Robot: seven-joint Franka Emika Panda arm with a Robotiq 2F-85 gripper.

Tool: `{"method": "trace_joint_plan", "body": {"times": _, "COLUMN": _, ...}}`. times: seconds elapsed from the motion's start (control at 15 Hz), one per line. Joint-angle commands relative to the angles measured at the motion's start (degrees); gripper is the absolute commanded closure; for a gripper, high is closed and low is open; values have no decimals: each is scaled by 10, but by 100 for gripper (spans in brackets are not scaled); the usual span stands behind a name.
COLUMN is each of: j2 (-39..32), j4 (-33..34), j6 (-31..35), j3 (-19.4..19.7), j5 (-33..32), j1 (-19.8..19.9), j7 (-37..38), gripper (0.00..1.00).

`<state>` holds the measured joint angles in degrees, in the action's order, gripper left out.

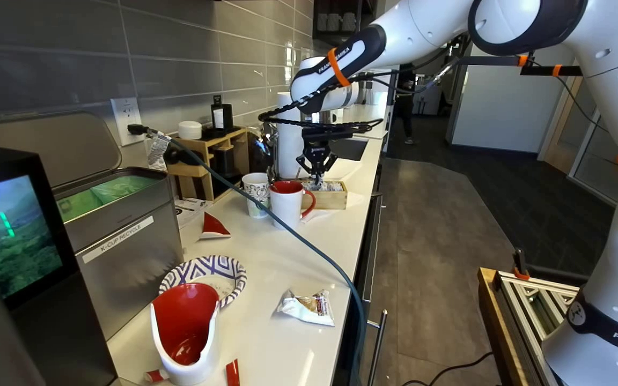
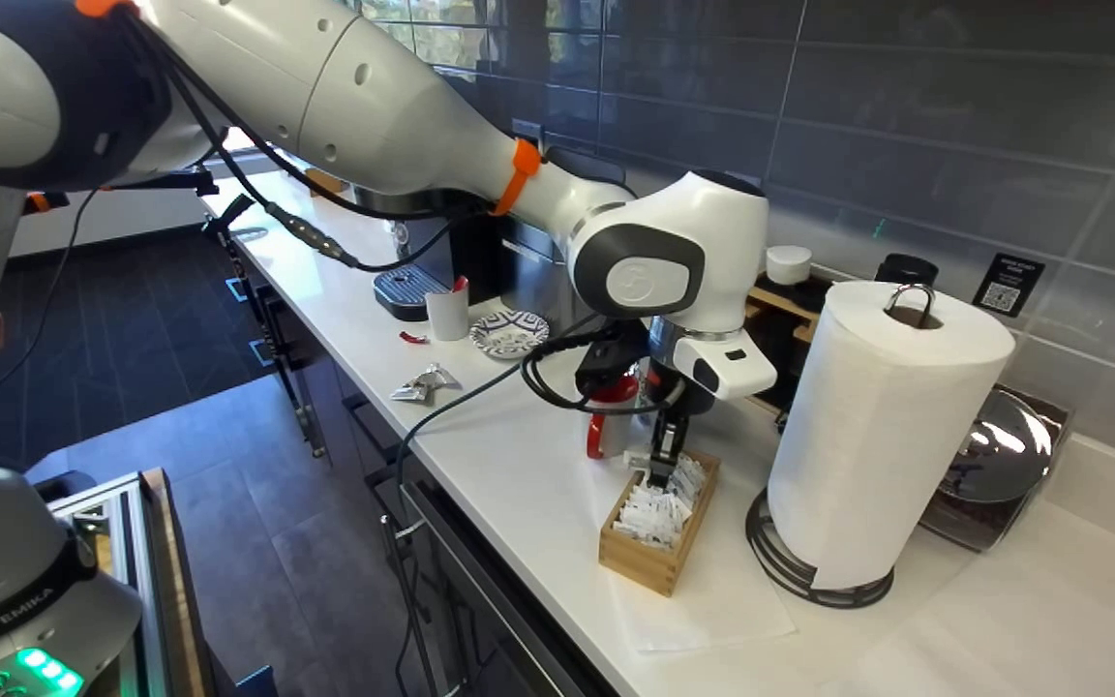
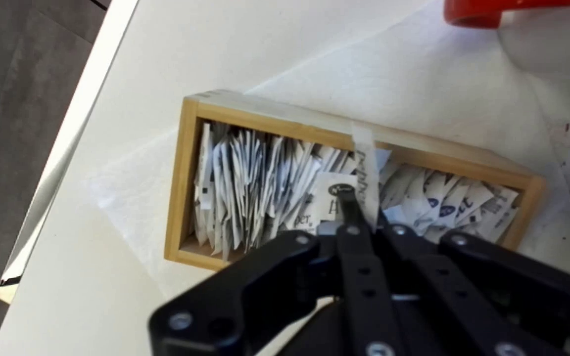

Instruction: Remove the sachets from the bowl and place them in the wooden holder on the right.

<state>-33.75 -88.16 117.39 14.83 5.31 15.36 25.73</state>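
Note:
The pale wooden holder (image 1: 331,200) is a small open-topped box on the counter. It also shows in an exterior view (image 2: 637,563) and in the wrist view (image 3: 178,183). It is packed with white paper sachets (image 3: 245,188), most standing on edge. My gripper (image 3: 361,202) points down into the holder's middle, with its fingers nearly together. A white sachet marked "pepper" (image 3: 365,168) stands pinched between the fingertips and reaches over the holder's long rim. Another flat sachet lies beside the finger. The patterned bowl (image 1: 234,273) sits farther along the counter; its contents are unclear.
A red-and-white mug (image 1: 286,209) stands close beside the holder, with a patterned cup (image 1: 256,190) behind it. A paper towel roll (image 2: 891,426) stands near the holder. A cable (image 1: 309,244) crosses the counter. A crumpled wrapper (image 1: 307,307) lies near the edge.

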Motion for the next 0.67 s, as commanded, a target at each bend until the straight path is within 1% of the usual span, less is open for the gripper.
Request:
{"method": "trace_joint_plan", "body": {"times": 0.0, "j2": -33, "j4": 36, "j6": 12, "j3": 12, "j5": -2, "j1": -6, "j7": 46, "gripper": 99}}
{"method": "trace_joint_plan", "body": {"times": 0.27, "j2": -58, "j4": 63, "j6": 1, "j3": 23, "j5": -12, "j1": -11, "j7": 85, "gripper": 99}}
{"method": "trace_joint_plan", "body": {"times": 0.6, "j2": -77, "j4": 77, "j6": -5, "j3": 33, "j5": -33, "j1": -19, "j7": 116, "gripper": 99}}
